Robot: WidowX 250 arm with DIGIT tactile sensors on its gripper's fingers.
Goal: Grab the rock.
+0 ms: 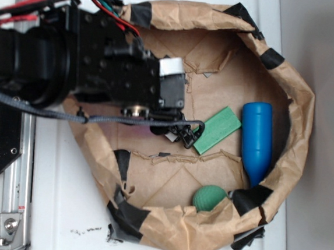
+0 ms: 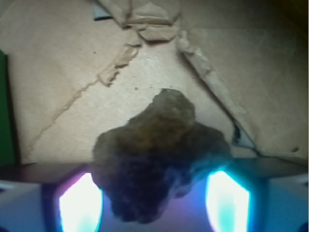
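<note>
Inside the paper nest (image 1: pixel 298 95) on my white desk (image 1: pixel 60 209), the arm (image 1: pixel 73 64) reaches in from the left edge, pincer (image 1: pixel 181 133) down near the nest's middle. From my wrist view the rock (image 2: pixel 159 159) sits right between the two glowing pads (image 2: pixel 79 203), dark brown, lumpy, pitted, filling the gap. Both pads look pressed against its sides, so I read the pincer as clamped on the rock. Can't tell whether the rock is touching the paper floor or lifted off it. From the exterior view the rock itself is hidden under the pincer body.

Green block (image 1: pixel 216 130) lies tilted just beside the pincer tips, toward the nest's right side; a sliver of green shows at the left border of the wrist view. Blue cylinder (image 1: pixel 255 141) lies lengthwise along the nest's right wall, near the block but apart from it. Green ball (image 1: pixel 209 198) rests against the nest's front wall, well apart from the pincer. Black tape (image 1: pixel 127 215) patches the nest rim in several spots. Torn, creased brown paper covers the nest floor under the rock.
</note>
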